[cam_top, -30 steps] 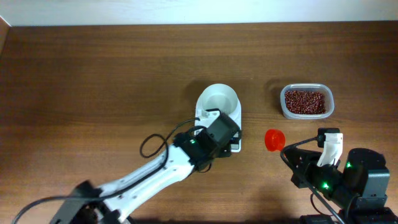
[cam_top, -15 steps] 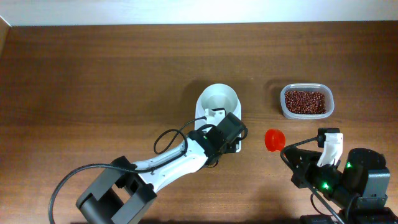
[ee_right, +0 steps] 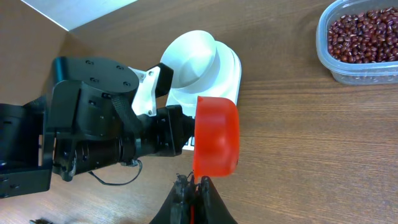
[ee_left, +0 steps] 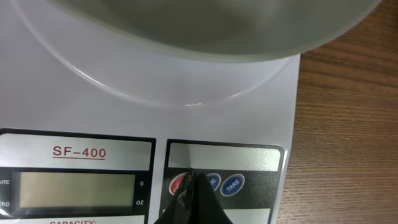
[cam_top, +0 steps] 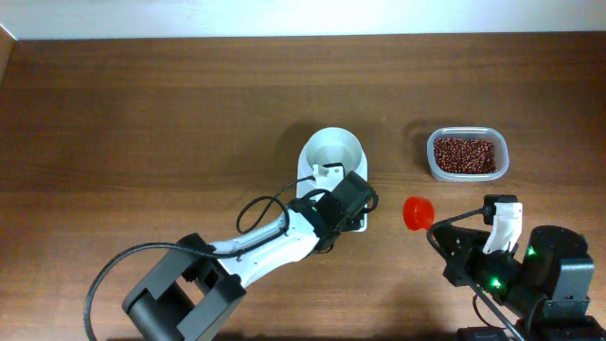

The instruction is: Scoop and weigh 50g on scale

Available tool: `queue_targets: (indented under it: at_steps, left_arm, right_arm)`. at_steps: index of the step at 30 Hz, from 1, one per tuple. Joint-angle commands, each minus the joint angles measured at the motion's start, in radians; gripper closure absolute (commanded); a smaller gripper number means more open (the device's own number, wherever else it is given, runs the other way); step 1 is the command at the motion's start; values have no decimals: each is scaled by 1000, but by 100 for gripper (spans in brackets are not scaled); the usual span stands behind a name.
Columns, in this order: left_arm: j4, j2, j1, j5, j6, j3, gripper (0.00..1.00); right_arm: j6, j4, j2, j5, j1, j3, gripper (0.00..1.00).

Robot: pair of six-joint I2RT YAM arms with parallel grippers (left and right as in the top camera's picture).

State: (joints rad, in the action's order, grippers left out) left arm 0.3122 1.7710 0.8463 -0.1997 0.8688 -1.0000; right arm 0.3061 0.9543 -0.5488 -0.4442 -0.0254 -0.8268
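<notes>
The white scale (cam_top: 305,176) stands mid-table with an empty white bowl (cam_top: 333,152) on top. My left gripper (cam_top: 354,212) is shut over its front panel. In the left wrist view the joined tips of the left gripper (ee_left: 191,178) rest at the red button (ee_left: 176,184), beside two blue buttons, and the display (ee_left: 78,190) is blank. My right gripper (ee_right: 194,182) is shut on the handle of an orange-red scoop (ee_right: 216,135), which is empty, above the table right of the scale (ee_right: 229,78). The red-brown beans (cam_top: 464,154) fill a clear tub.
The clear plastic tub (ee_right: 326,59) sits at the back right, beyond the scoop (cam_top: 418,212). The left arm (cam_top: 270,248) and its cable stretch diagonally from the front left to the scale. The right arm's body (cam_top: 530,275) fills the front right corner.
The left arm has swung in more steeply from the front and its gripper has shifted slightly along the scale's front panel. The right arm and scoop have not moved.
</notes>
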Motion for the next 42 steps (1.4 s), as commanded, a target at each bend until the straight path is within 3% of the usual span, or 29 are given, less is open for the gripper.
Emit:
queue_targets:
  at_steps: [1,12,16,33,42]
  left_arm:
    - [-6,24,4,-18,10,5,100]
    - [-12,34,3,-19,10,5,100]
    - [11,35,4,-26,73,5,100]
    - [3,47,5,4,89,5,100]
    - [3,86,5,1,157,5,100]
  right_arm:
    - [-11,-4,3,12,6,-16,96]
    - [-11,-3,3,12,6,-16,96]
    - [-11,-3,3,12,6,-16,96]
    - [-11,-3,3,12,6,-16,96]
    - [-11,-3,3,12,6,-16,96]
